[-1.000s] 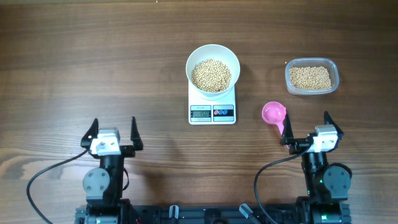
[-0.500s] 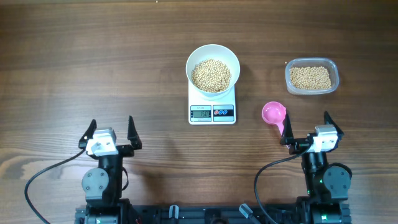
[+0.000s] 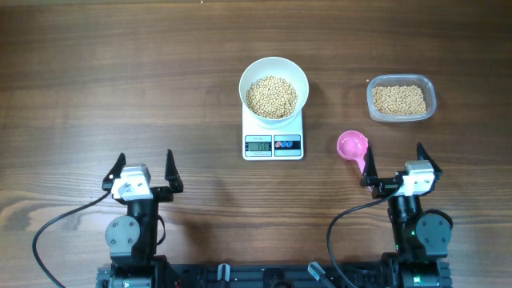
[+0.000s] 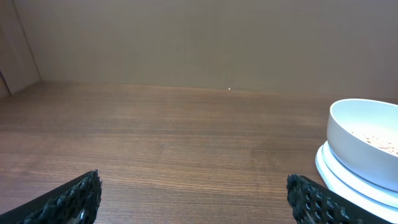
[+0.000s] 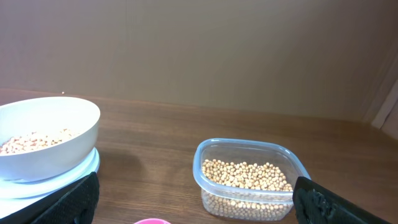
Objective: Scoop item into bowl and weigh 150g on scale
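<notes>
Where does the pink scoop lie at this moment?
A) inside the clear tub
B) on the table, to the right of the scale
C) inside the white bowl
B: the pink scoop lies on the bare table beside the scale, outside the bowl and the clear tub.

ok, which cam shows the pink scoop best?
Overhead: most of the pink scoop lies in view, right of the scale. Right wrist catches only a pink sliver at the bottom edge; left wrist misses it.
</notes>
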